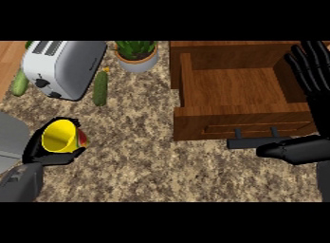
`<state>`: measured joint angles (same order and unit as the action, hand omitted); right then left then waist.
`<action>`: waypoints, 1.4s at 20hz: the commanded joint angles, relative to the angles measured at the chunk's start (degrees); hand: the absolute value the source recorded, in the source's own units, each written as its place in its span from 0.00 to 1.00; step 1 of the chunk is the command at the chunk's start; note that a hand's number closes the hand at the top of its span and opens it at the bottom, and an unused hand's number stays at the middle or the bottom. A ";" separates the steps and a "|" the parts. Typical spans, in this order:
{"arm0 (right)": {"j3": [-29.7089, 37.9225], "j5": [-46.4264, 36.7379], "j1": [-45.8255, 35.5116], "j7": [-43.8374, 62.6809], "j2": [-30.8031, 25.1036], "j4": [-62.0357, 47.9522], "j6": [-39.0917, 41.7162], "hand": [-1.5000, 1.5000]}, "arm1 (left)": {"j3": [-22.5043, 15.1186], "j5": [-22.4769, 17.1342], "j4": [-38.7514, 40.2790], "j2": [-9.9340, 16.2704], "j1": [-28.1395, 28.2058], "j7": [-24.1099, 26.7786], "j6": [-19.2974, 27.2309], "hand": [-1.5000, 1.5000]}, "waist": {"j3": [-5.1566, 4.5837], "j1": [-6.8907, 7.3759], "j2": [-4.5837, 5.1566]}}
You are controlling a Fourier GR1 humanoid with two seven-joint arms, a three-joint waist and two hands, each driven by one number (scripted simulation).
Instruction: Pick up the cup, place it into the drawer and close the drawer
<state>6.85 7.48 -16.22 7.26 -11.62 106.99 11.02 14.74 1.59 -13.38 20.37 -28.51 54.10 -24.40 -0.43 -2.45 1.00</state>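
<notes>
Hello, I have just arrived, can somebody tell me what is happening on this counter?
The robot's left hand is curled around a yellow cup, held over the counter at the lower left. The wooden drawer at the right is open and has nothing in it yet. The right hand is open, fingers straight, beside the drawer's right side. A toaster, a cucumber and a potted plant stand further back.

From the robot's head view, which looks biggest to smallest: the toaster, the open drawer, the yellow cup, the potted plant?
1. Drawer
2. Toaster
3. and 4. Yellow cup, held in the left hand, and potted plant: they look alike, and the plant is cut off, so unranked.
</notes>
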 commanded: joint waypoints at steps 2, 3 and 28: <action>1.16 0.59 -2.05 0.61 -1.12 -1.40 0.29 0.00 | 0.36 0.93 -2.79 -1.19 1.01 12.78 5.56 1.00 | 0.04 0.58 0.04; 1.83 0.68 0.62 -1.05 -1.42 -0.08 0.95 0.00 | 0.09 1.70 -2.92 -0.64 2.07 13.96 8.08 1.00 | 0.10 0.28 -0.12; 4.83 0.75 -1.99 -0.38 -3.11 -4.43 0.47 0.00 | -2.58 -4.62 -27.19 -18.85 -14.53 -9.32 16.25 1.00 | 0.51 3.51 -1.48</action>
<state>9.90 7.62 -16.06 7.36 -13.47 105.33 11.14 14.81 -2.93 -33.81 3.52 -40.83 51.17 -7.98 0.05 0.41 -0.37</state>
